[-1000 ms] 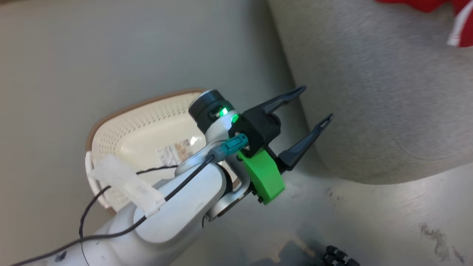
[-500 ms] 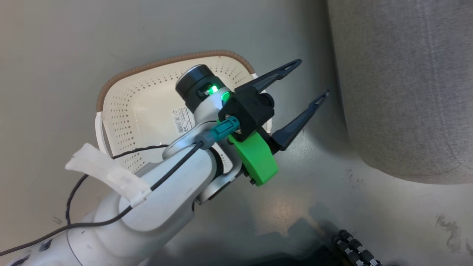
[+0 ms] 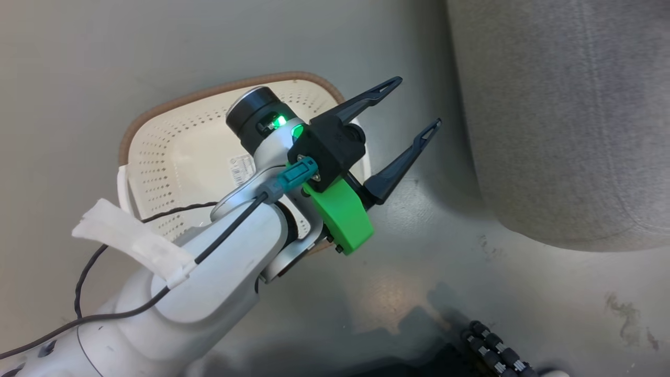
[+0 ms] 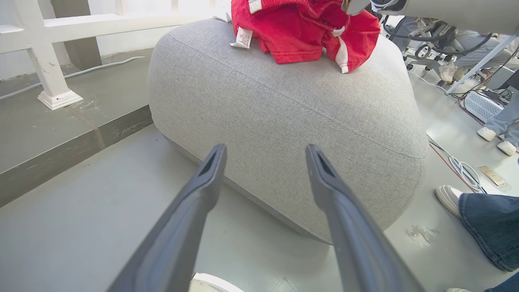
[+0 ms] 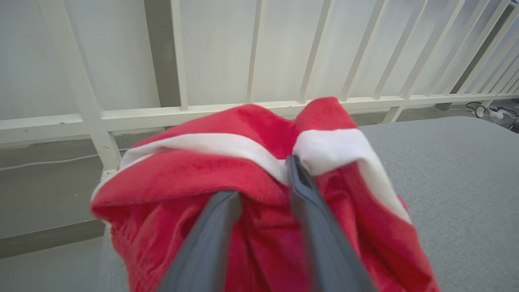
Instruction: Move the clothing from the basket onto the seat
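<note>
The red clothing with white trim lies heaped on top of the grey seat. My right gripper is among that clothing. Its jaws stand narrow, with red and white fabric bunched between them above the seat. The cream basket with a brown rim stands on the floor left of the seat, a paper label inside; my left arm hides part of it. My left gripper hangs open over the basket's right edge, pointing toward the seat. Nothing is between the left gripper's fingers.
A white railing and a raised floor step run behind the seat. A person's shoe and jeans leg stand right of the seat, near cables on the floor. A black ribbed part shows at the bottom.
The head camera has swung: the basket shows more fully and the red cloth has left the top right. My left gripper stays open over the basket.
</note>
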